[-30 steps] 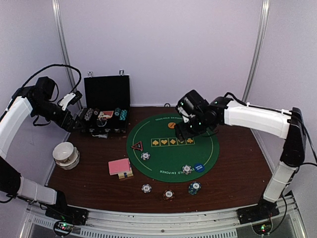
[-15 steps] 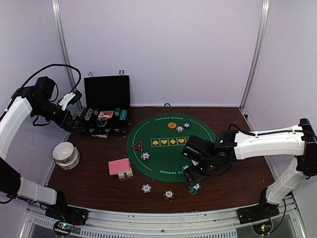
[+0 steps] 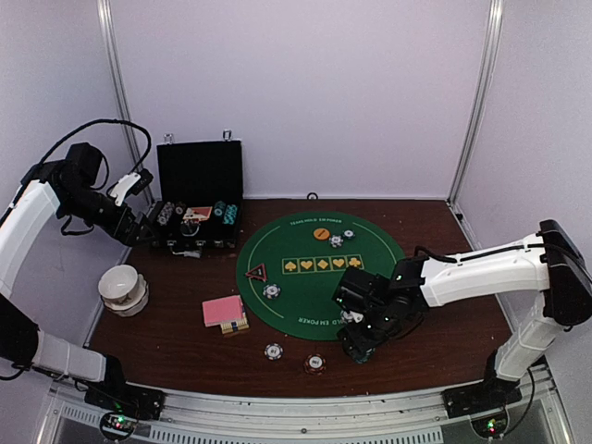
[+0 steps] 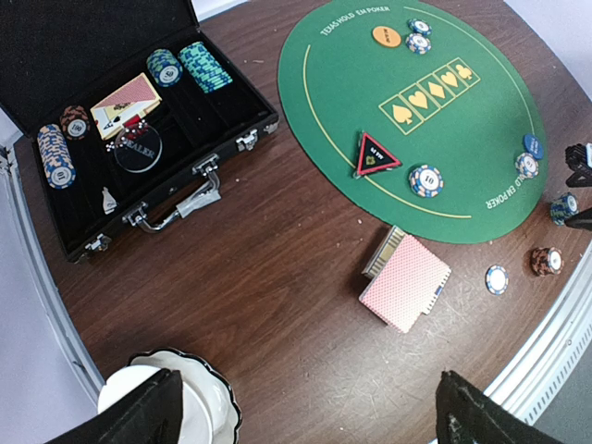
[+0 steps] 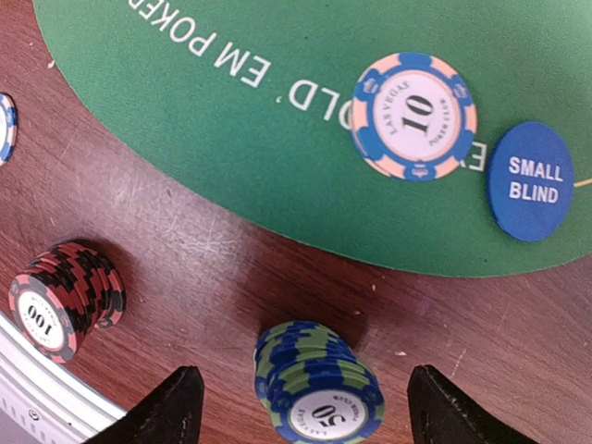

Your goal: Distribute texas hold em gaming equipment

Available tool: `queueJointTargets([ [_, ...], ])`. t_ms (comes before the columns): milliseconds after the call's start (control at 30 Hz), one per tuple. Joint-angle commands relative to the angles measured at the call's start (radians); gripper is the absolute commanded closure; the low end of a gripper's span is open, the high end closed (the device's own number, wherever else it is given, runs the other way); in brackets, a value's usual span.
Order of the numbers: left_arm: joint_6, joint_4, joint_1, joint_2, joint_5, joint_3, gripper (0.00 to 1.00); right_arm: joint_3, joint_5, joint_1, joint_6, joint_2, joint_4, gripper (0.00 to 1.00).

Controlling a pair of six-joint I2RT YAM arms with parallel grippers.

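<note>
**Right gripper [image 5: 303, 375] shifted to near edge**

It was swung from the far side of the round green felt mat [image 5: 277, 139] to its near edge. Its jaws are held apart, flanking the blue-and-green striped chip stack marked 50 [image 5: 319, 384], which stands on the brown wooden table [image 5: 185, 250] just off the mat. Left gripper [image 4: 310, 388] is spread wide, empty, beside the black hinged case [image 4: 83, 37].

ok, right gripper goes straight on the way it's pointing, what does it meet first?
Likely the blue-green 50 chip stack, which sits between the open fingers of the right gripper in the wrist view, on the table just off the green mat. Depth unclear.
</note>
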Motion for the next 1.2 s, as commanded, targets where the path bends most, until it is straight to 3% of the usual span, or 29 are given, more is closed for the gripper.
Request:
queueJointTargets([
  [0, 0.01, 0.007, -0.002, -0.02, 0.011, 0.022, 0.02, -0.011, -0.017, -0.002, -0.006, 0.029, 0.031, 0.21],
  [567, 0.01, 0.004, -0.001, -0.02, 0.011, 0.026, 0.02, -0.019, 0.001, -0.001, -0.014, 0.036, 0.028, 0.39],
  [933, 0.01, 0.005, -0.002, -0.02, 0.01, 0.027, 0.02, -0.019, 0.009, -0.001, -0.029, 0.051, 0.014, 0.42],
  [1167, 0.012, 0.005, -0.002, -0.021, 0.007, 0.029, 0.02, -0.011, 0.018, -0.002, -0.036, 0.043, -0.001, 0.54],
])
